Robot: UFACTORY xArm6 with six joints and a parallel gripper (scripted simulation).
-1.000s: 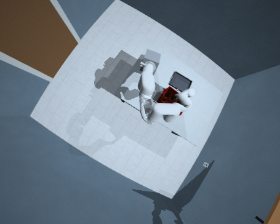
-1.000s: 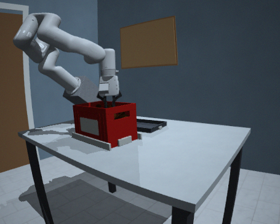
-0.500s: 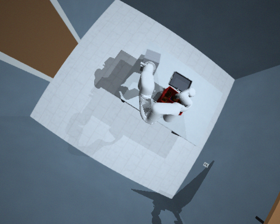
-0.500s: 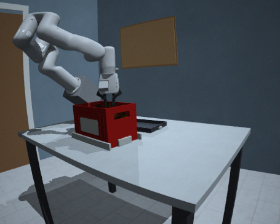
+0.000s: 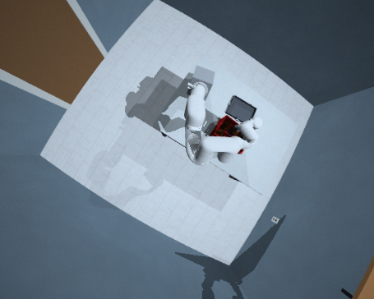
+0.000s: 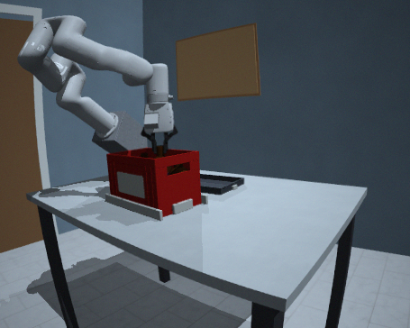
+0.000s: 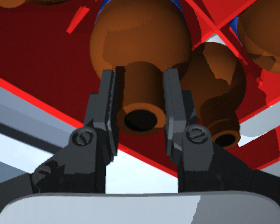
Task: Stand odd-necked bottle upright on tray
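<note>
The gripper [image 6: 160, 151] [image 7: 142, 90] is shut on the neck of a brown bottle [image 7: 141, 42]. The bottle is upright, its mouth between the finger pads; its neck shows just above the crate rim in the exterior view. The red crate [image 5: 218, 125] [image 6: 177, 191] [image 7: 31, 57] stands level on the table. Another brown bottle [image 7: 216, 65] is in the crate beside the held one, and a further bottle [image 7: 266, 30] shows at the upper right of the wrist view. More brown glass is cut off at upper left. The black-rimmed tray [image 5: 242, 109] [image 6: 221, 184] lies level and bare. The arm hides the gripper in the top view.
Low pale stops [image 6: 132, 207] [image 6: 183, 206] stand against the crate's foot. Crate walls and red dividers [image 7: 216, 27] surround the bottles. The tray's raised rim is close beyond the crate. The arm [image 5: 222, 144] [image 6: 104, 56] reaches over the crate from its grey base block.
</note>
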